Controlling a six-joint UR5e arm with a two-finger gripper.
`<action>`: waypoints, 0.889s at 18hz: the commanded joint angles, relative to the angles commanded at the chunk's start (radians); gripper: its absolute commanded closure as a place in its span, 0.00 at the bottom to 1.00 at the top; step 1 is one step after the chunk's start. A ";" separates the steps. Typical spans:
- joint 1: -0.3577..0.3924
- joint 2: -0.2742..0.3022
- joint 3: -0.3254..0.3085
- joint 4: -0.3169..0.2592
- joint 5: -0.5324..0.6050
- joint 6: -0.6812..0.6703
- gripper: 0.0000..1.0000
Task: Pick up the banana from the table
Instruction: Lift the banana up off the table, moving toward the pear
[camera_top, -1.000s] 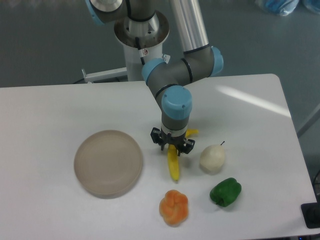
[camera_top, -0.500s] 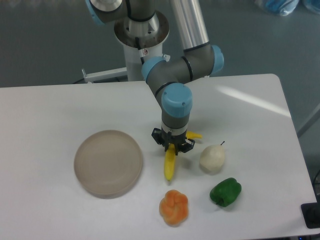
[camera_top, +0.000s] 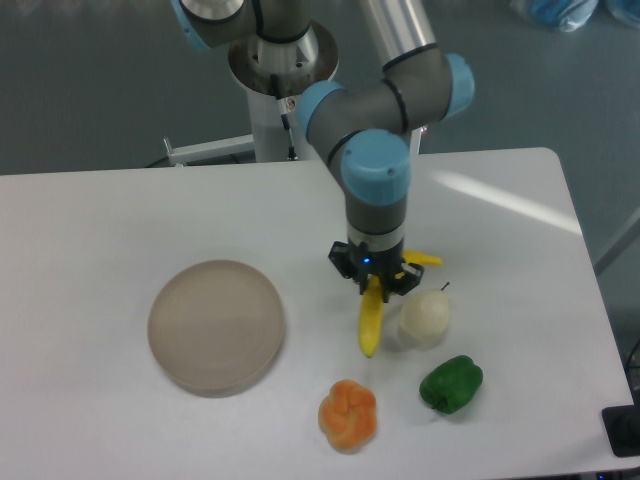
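My arm points straight down; my gripper (camera_top: 374, 284) clamps the banana (camera_top: 371, 322) above the table (camera_top: 100, 220).

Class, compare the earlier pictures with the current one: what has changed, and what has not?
The tool, shut on the banana, has carried it rightward toward the whitish fruit. The plate, orange fruit and green pepper stayed put.
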 joint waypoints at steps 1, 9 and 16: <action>0.011 0.011 0.014 -0.012 -0.002 0.015 0.79; 0.052 -0.024 0.133 -0.034 -0.003 0.109 0.79; 0.051 -0.031 0.140 -0.029 0.000 0.108 0.79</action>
